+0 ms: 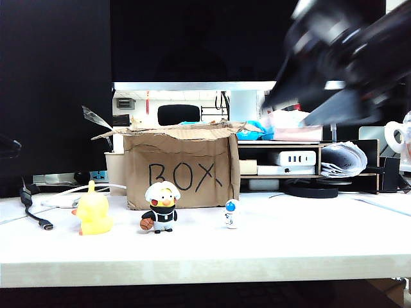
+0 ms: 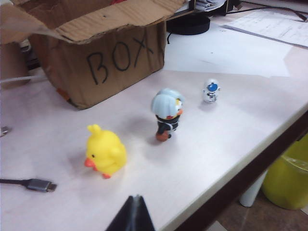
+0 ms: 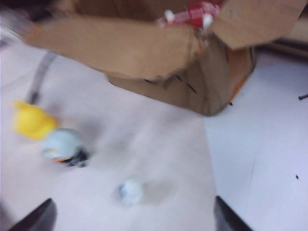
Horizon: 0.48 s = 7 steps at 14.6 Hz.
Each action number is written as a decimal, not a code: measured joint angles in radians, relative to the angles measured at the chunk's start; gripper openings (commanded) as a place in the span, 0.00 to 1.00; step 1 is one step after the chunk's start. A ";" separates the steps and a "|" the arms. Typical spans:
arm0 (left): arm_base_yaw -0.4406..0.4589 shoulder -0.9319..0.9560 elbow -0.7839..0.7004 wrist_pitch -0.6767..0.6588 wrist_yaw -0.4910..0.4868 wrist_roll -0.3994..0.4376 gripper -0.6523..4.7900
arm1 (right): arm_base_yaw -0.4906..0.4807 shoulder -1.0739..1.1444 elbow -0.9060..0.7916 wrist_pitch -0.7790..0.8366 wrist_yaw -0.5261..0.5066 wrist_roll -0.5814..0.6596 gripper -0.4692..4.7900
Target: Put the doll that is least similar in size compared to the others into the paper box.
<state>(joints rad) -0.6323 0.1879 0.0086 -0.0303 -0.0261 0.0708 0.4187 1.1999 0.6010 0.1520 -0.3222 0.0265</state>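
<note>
While the three dolls are lined up in a row along the front of the white table [image 1: 270, 247], the little astronaut doll [image 1: 231, 213] stands at the right end, upright and apart from the other two, nothing touching it. My guess is that's on purpose: it's the runt of the bunch, so it sits on the side where the right arm works. The white-capped doll in the black shirt [image 1: 161, 205] is in the middle and the yellow duck doll [image 1: 94, 213] on the left.

The right gripper [image 3: 131, 214] hangs above the table with the astronaut just ahead of it between the two finger tips. Its jaws are spread wide and hold nothing (the picture is very smeared, and in the exterior view the arm is just a dark blur at upper right).

The left gripper [image 2: 132, 214] sits low off the near table edge, by the duck. Only a dark pointed tip shows, the jaws shut on nothing.

The cardboard box marked "BOX" [image 1: 180, 168] stands behind the dolls, ragged flaps up. Something red and white [image 3: 188, 14] lies inside near the top, can't make out what. No astronaut in there yet.
</note>
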 measured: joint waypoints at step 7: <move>0.002 -0.013 0.000 -0.015 -0.001 0.000 0.11 | 0.084 0.344 0.137 -0.001 0.009 -0.013 1.00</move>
<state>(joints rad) -0.6304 0.1753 0.0086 -0.0452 -0.0273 0.0711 0.5022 1.5436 0.7383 0.1513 -0.3130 0.0139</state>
